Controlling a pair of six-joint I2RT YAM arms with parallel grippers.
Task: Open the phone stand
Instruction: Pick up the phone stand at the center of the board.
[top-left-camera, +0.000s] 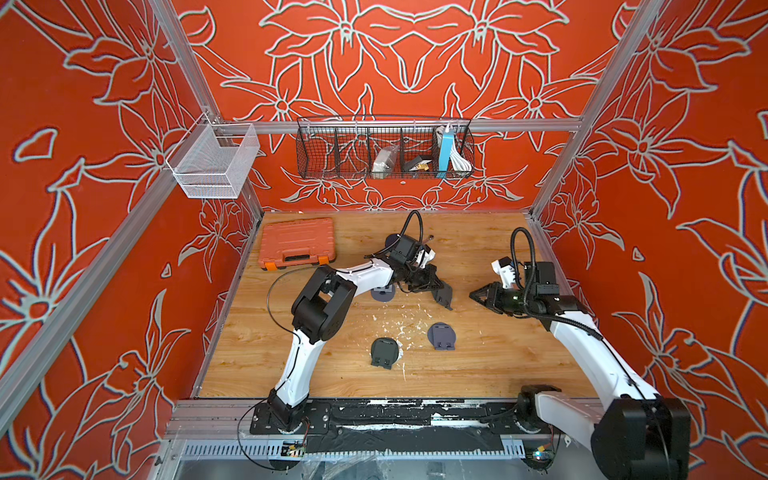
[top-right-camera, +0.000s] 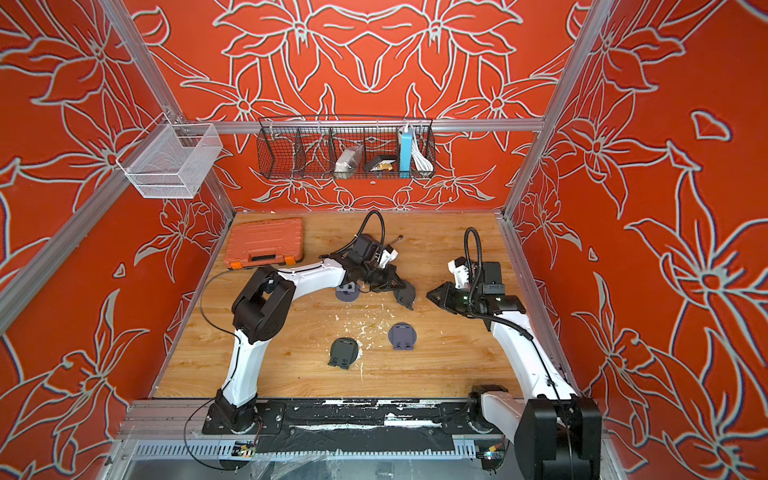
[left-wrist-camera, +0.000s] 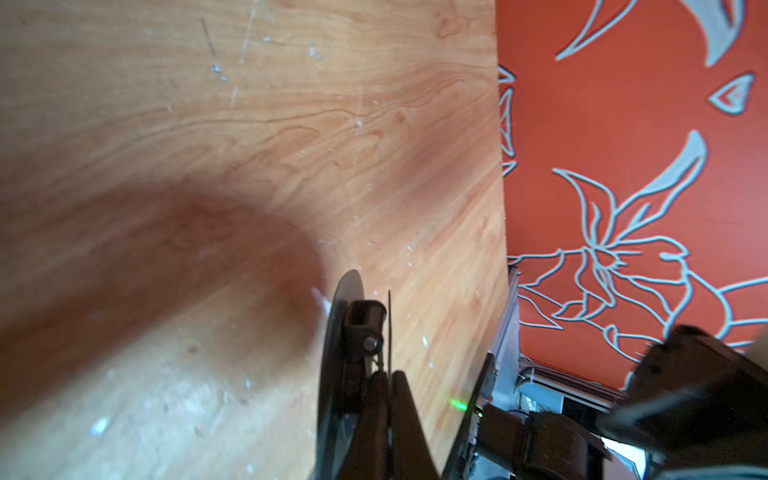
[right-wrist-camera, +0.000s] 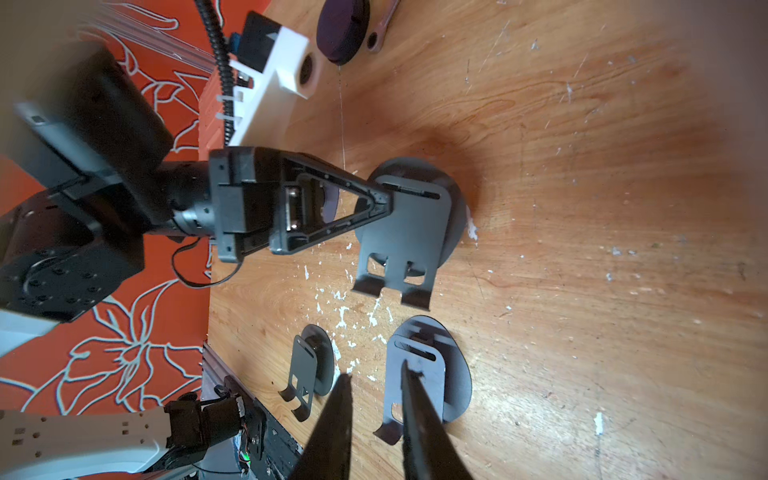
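Black jaws of the left gripper (right-wrist-camera: 384, 198) are pinched shut on the top edge of the dark phone stand's (right-wrist-camera: 409, 232) plate, near the middle of the wooden table (top-left-camera: 478, 365). Behind them the left arm (top-left-camera: 365, 272) reaches rightward from a raised elbow. The right gripper (top-left-camera: 475, 295), slightly parted and empty, points at the stand from the right.

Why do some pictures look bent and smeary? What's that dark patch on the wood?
Left wrist view: wide lens bows the table grain; the dark patch is a soft shadow; the near phone stand blurs. Right wrist view: edges smear, the right pincer is soft. Both top views: sharp.
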